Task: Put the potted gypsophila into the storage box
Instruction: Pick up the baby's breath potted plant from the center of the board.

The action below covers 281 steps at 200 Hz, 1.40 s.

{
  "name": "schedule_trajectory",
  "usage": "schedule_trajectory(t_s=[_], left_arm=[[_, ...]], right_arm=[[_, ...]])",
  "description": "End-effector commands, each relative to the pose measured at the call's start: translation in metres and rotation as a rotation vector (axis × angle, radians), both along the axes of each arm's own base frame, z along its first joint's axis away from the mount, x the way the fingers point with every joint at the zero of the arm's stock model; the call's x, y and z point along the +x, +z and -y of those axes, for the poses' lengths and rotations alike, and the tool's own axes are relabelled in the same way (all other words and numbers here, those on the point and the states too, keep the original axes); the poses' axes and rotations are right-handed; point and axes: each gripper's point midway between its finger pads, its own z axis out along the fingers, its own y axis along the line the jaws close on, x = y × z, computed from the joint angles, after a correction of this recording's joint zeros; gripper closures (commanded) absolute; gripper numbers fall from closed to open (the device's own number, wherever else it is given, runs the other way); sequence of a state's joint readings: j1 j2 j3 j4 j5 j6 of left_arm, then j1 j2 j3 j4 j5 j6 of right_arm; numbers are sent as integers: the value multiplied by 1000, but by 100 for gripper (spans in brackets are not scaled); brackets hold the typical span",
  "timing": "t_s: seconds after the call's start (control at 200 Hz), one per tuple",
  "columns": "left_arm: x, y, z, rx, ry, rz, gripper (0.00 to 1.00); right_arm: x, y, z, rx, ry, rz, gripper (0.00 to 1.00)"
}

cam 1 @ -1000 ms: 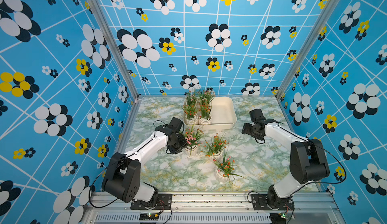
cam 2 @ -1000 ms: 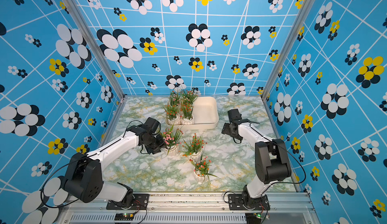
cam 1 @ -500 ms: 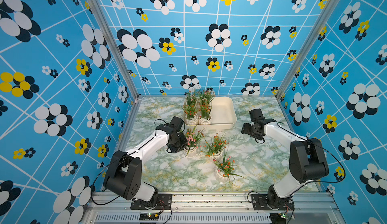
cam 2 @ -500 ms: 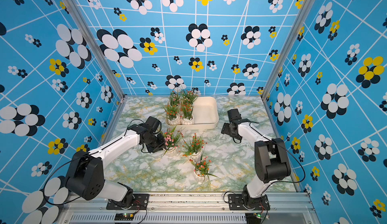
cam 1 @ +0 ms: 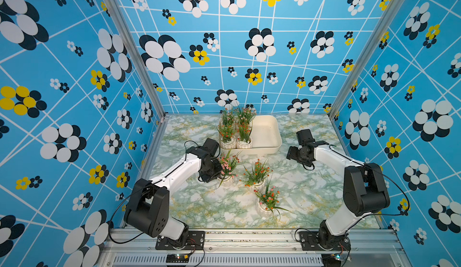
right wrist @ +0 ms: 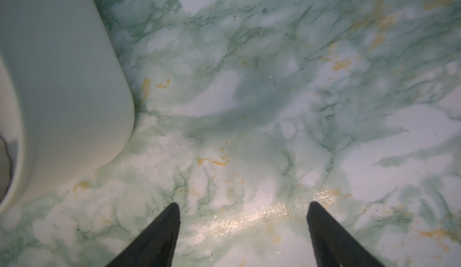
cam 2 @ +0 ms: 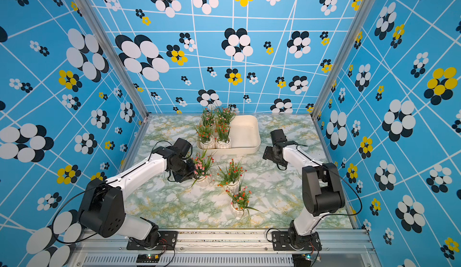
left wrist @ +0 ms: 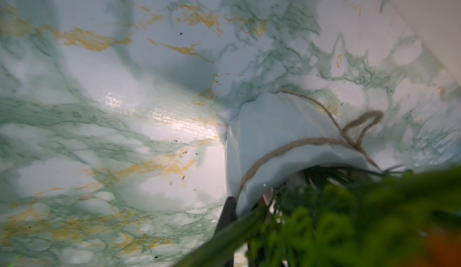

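The cream storage box (cam 1: 267, 134) (cam 2: 245, 133) lies at the back of the marble table, and several potted gypsophila (cam 1: 237, 131) fill its left part. Three more stand on the table in front of it. The pink-flowered one (cam 1: 228, 167) (cam 2: 203, 164) rests on the table with my left gripper (cam 1: 219, 175) shut on its white pot (left wrist: 274, 141), which has twine round it. One dark finger (left wrist: 227, 213) presses the pot's side; leaves hide the other. My right gripper (right wrist: 243, 218) (cam 1: 291, 153) hangs open over bare table beside the box's corner (right wrist: 62, 91).
An orange-flowered pot (cam 1: 257, 174) stands just right of the held one, and another (cam 1: 268, 200) sits nearer the front edge. Patterned blue walls close in the table on three sides. The box's right half (cam 2: 247, 131) holds nothing.
The left gripper has closed on the pink-flowered pot, having edged a little toward it. The right arm has not moved.
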State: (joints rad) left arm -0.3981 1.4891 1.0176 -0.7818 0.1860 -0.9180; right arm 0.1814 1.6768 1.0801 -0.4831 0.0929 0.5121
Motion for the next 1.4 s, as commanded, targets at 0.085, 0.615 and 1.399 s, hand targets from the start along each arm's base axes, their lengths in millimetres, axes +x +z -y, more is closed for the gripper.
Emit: schedule_trajectory(t_s=[0.085, 0.615, 1.399], left_arm=[[7, 12, -4, 47, -46, 26, 100], [29, 58, -7, 140, -181, 102, 100], [141, 155, 140, -2, -568, 383, 100]], right_arm=[[7, 3, -2, 19, -3, 1, 17], [9, 5, -5, 31, -2, 5, 17], [3, 21, -4, 27, 19, 29, 17]])
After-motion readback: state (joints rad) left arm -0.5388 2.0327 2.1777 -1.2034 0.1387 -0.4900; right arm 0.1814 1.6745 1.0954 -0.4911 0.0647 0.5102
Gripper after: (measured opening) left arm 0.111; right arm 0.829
